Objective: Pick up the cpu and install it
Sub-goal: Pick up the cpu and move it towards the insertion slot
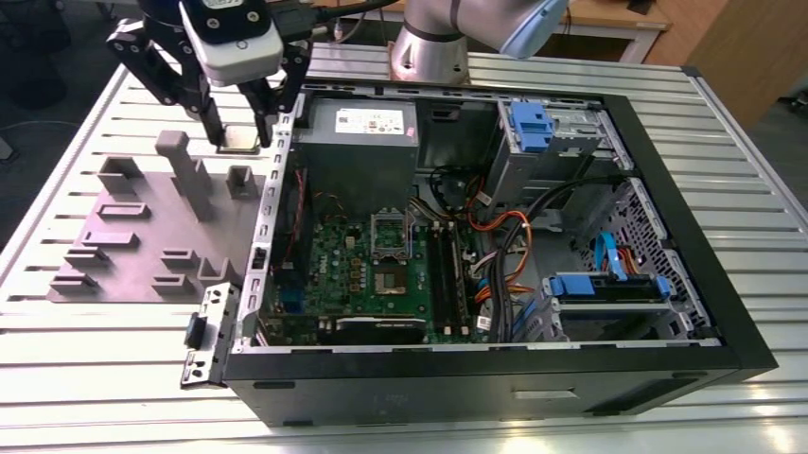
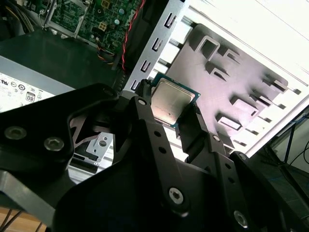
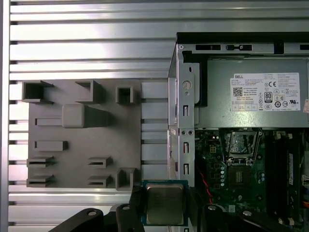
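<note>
The cpu (image 1: 238,145) is a small square chip with a silvery top, held in the air between the two black fingers of my gripper (image 1: 237,138). It hangs over the back of the grey fixture plate (image 1: 127,236), just outside the computer case's side wall on the exterior view's left. Both wrist views show the gripper (image 2: 170,104) (image 3: 164,202) shut on the edges of the cpu (image 2: 172,100) (image 3: 164,204). Inside the case lies the green motherboard (image 1: 341,270), with its dark square socket (image 1: 394,276) (image 3: 240,171) uncovered and the silver frame (image 1: 389,229) folded back.
The open black case (image 1: 707,236) lies on a slatted metal table (image 1: 76,359). A grey power supply (image 1: 360,132) with a white label sits at the case's back. Cables (image 1: 505,236) and blue drive brackets (image 1: 606,284) crowd the exterior view's right side. Raised blocks (image 1: 189,175) stand on the fixture plate.
</note>
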You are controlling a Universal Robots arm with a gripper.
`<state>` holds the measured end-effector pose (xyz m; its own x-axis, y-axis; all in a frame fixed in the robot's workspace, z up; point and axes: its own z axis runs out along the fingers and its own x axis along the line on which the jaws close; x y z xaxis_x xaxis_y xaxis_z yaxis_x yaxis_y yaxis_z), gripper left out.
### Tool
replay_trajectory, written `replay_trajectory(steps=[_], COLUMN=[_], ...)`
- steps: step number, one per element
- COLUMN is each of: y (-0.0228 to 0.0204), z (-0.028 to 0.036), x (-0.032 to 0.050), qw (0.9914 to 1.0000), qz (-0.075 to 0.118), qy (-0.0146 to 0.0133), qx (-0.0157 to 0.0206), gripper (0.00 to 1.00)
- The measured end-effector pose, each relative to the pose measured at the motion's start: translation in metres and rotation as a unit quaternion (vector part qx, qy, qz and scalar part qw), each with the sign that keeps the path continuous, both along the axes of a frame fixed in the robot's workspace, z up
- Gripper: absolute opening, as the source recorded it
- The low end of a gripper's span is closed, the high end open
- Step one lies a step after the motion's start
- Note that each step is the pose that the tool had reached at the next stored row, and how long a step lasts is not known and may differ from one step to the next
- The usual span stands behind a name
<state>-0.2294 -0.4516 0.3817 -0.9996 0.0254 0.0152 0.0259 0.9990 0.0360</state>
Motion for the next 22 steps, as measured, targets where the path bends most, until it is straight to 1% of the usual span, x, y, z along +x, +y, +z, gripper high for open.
replay_trajectory(steps=[22], y=[0.0], z=[0.0], x=[0.0085], qw=[1.0], qz=[0.0], qy=[0.0], qx=[0.0], gripper=[0.47])
